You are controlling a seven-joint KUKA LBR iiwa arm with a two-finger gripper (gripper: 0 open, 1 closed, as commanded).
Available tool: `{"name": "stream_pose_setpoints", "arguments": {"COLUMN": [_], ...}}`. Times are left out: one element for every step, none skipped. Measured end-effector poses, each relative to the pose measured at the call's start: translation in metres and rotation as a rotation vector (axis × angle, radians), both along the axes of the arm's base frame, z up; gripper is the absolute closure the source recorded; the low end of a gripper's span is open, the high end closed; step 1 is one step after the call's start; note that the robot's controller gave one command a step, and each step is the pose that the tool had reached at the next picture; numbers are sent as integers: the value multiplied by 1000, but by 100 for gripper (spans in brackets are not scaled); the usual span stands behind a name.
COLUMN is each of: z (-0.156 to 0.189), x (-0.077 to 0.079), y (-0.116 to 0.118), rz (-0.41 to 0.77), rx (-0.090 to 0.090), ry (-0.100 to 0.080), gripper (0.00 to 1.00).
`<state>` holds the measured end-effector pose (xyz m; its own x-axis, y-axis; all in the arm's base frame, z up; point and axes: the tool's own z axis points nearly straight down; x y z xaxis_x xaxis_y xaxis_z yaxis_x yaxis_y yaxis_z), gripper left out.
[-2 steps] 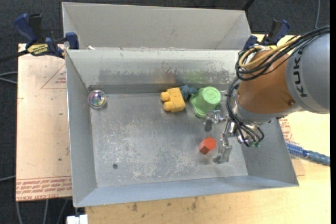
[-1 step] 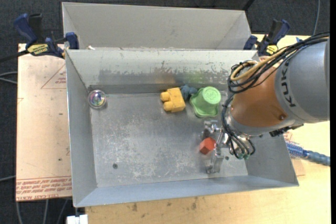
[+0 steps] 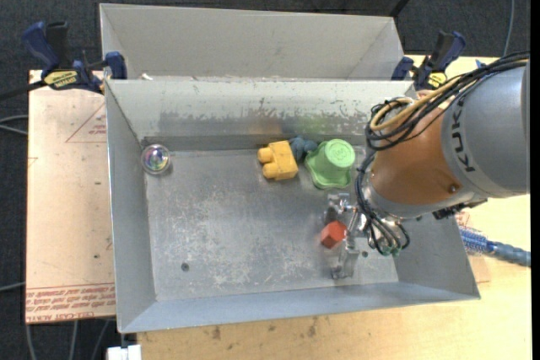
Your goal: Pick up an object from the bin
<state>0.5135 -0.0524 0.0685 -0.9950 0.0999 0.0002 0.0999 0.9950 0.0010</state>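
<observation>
Pincer (image 3: 341, 238): open, you see its fingers either side of a small red block (image 3: 332, 236)
Place: bin (image 3: 228, 223) floor, toward front-right corner

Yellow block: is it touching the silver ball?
No, the yellow block lies near the green cup, far from the silver ball near the view's left wall.

The arm (image 3: 472, 139), cut off at the right, hides the bin's (image 3: 236, 223) right wall, and the small red thing (image 3: 332, 237) is a block.
</observation>
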Motion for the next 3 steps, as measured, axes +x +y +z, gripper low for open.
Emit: {"name": "stream_pose_setpoints", "arguments": {"z": [1, 40, 94], "x": [0, 2, 4], "y": [0, 0, 0], "rz": [1, 3, 4], "rx": [0, -1, -1], "ry": [0, -6, -8], "gripper": [100, 100, 100]}}
